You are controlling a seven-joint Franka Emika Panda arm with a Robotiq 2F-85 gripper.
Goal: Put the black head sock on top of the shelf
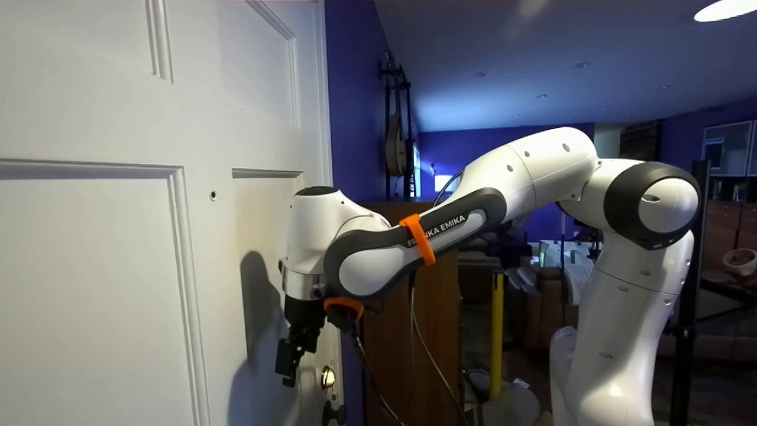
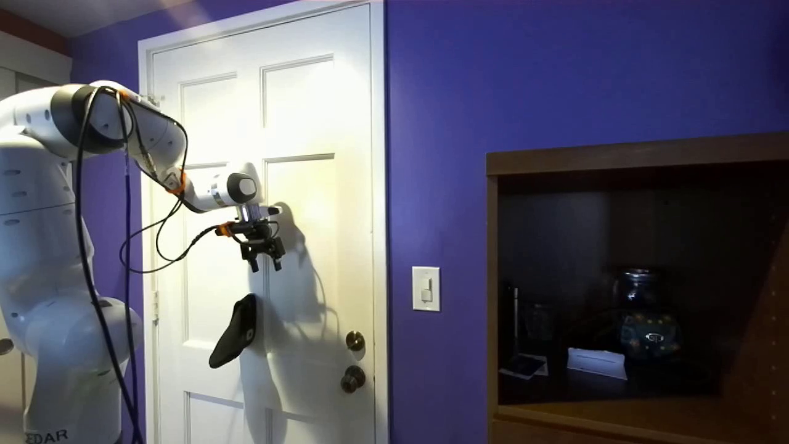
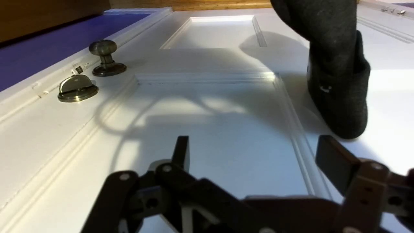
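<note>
The black head sock point(image 2: 234, 333) is limp dark fabric with a small white mark. It shows against the white door, below and apart from my gripper point(image 2: 265, 266). What holds it up is not visible. In the wrist view the sock point(image 3: 338, 94) is at the upper right, beyond the right finger. My gripper point(image 3: 252, 139) is open with nothing between its fingers. In an exterior view the gripper point(image 1: 288, 367) points down beside the door, and the sock is out of view there. The brown wooden shelf point(image 2: 616, 157) stands to the right; its side point(image 1: 443, 296) shows behind the arm.
The white panelled door point(image 2: 296, 364) is close to the gripper, with a knob point(image 2: 353, 378) and a deadbolt point(image 2: 355, 340). Loose cables point(image 2: 157, 268) hang from the arm. A jar point(image 2: 638, 283) and a white box point(image 2: 596, 362) sit inside the shelf. A yellow post point(image 1: 497, 334) stands behind the arm.
</note>
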